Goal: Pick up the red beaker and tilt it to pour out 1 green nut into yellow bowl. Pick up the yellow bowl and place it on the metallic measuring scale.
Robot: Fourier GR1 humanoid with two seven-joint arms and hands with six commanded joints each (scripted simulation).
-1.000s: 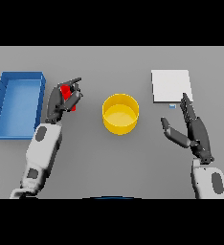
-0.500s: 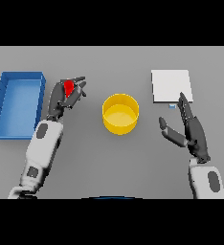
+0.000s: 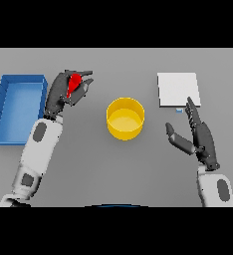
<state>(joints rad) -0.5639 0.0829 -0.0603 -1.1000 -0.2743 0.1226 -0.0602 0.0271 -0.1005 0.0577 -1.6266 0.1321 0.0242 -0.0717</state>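
Nearest the robot, the right robot hand [image 3: 198, 139] hangs over the grey bench [image 3: 113, 174] with its fingers straight and spread and its thumb angled toward the middle, holding nothing; it sits to the right of the round yellow plastic bowl [image 3: 125, 118] and just in front of the flat, pale metallic measuring scale [image 3: 178, 89]. From that pose the risk is a careless sweep: if it swings in before the pour is done it could knock the bowl out from under the stream. The bowl stands upright in the middle of the bench, and no nut can be made out inside it. Further out on the left, the left robot hand [image 3: 58, 94] has its fingers and thumb curled round the small red beaker [image 3: 74, 84], lifted near the right-hand wall of the open blue rectangular bin [image 3: 19, 107]. The beaker is well apart from the bowl, so the main danger is tilting too soon, which would drop the green nut on the bench or into the bin. A good part of the red beaker shows between the fingers, but whether the grip is secure cannot be told, and a loose hold could let the beaker slip as it tips. The nut itself is not visible.
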